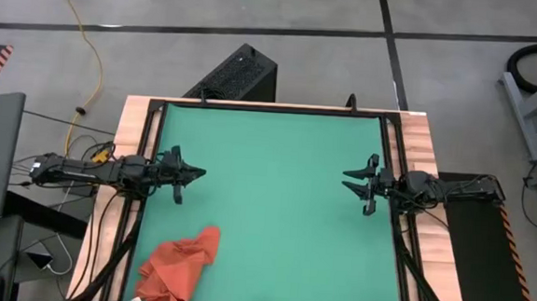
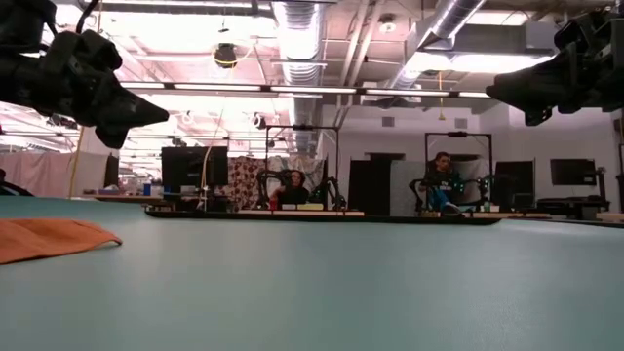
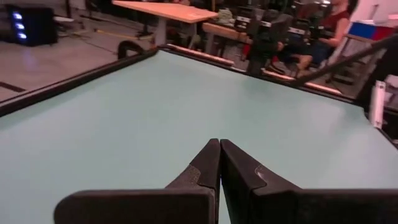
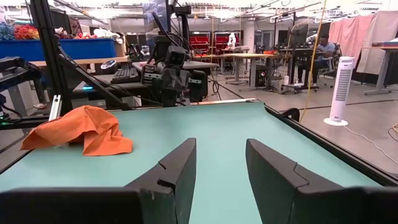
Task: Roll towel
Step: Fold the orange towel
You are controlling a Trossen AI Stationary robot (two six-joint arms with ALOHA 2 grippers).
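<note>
The orange-red towel (image 1: 178, 266) lies crumpled on the green mat (image 1: 275, 198) at the near left corner; it also shows in the right wrist view (image 4: 81, 129) and at the left of the low view (image 2: 49, 237). My left gripper (image 1: 202, 173) hovers shut over the mat's left side, up from the towel and apart from it. My right gripper (image 1: 345, 179) hovers open over the mat's right side, far from the towel.
The mat is framed by a black rim (image 1: 271, 108) on a wooden table. A black box (image 1: 236, 74) stands beyond the far edge. People sit at desks in the room behind (image 2: 444, 180).
</note>
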